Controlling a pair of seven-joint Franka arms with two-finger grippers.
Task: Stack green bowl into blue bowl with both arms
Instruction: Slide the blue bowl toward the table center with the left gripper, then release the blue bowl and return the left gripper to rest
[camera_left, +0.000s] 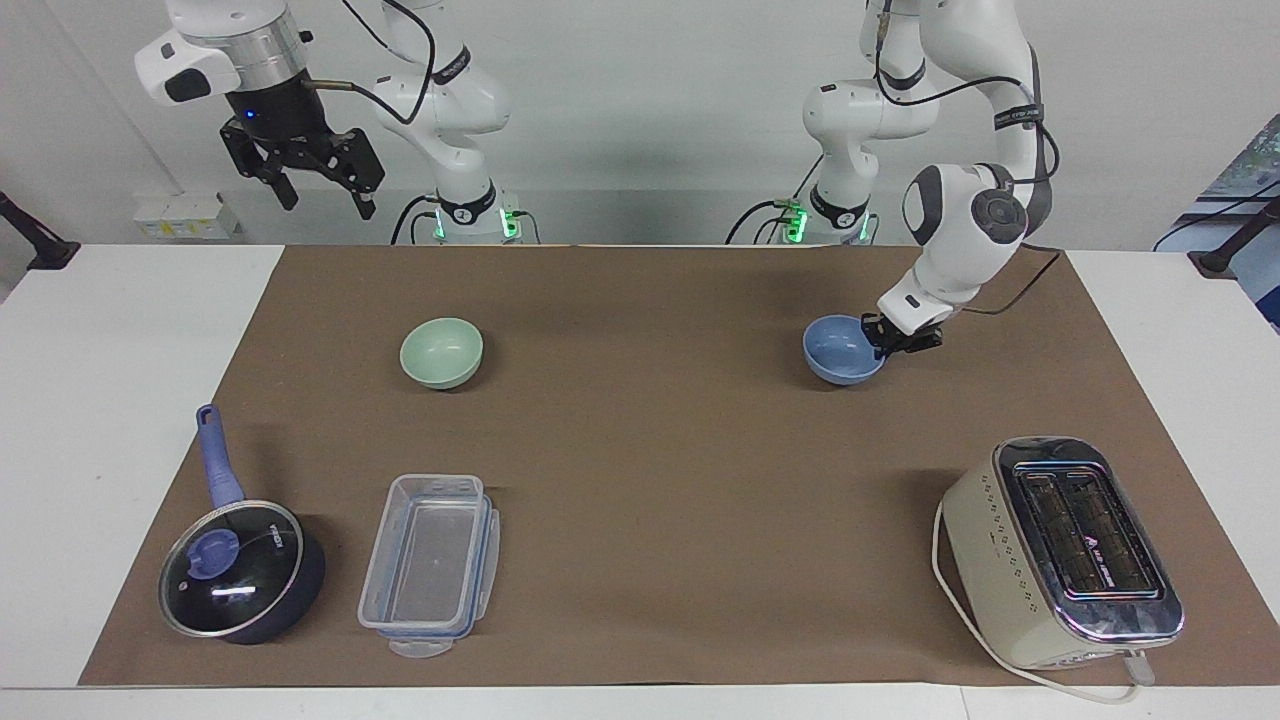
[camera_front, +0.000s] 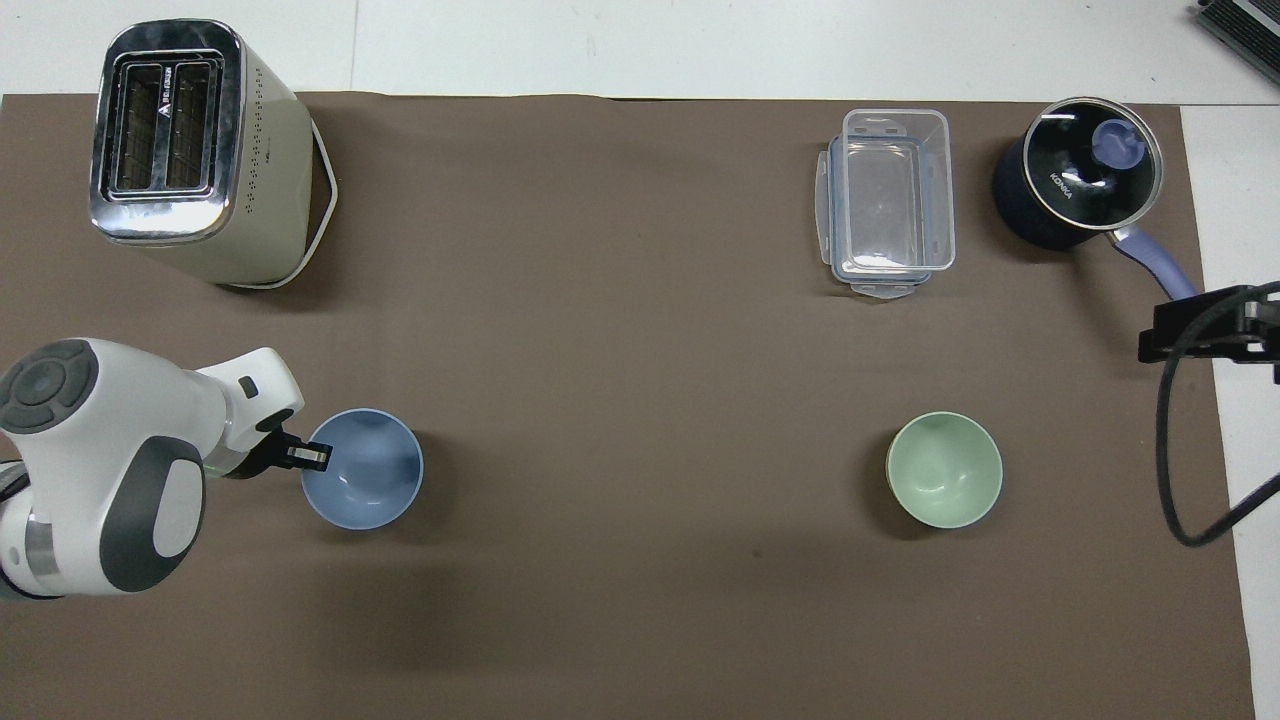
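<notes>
The blue bowl (camera_left: 838, 358) (camera_front: 365, 475) is on the brown mat toward the left arm's end of the table. My left gripper (camera_left: 886, 344) (camera_front: 318, 457) is shut on its rim, on the side facing that end, and the bowl looks slightly tipped. The green bowl (camera_left: 442, 352) (camera_front: 944, 470) stands upright and alone toward the right arm's end. My right gripper (camera_left: 312, 186) hangs open high above the table edge at its own end, holding nothing and waiting.
Farther from the robots stand a cream toaster (camera_left: 1060, 550) (camera_front: 195, 150) at the left arm's end, and a clear plastic container (camera_left: 430, 565) (camera_front: 890, 200) beside a dark lidded saucepan (camera_left: 240, 570) (camera_front: 1075, 185) at the right arm's end.
</notes>
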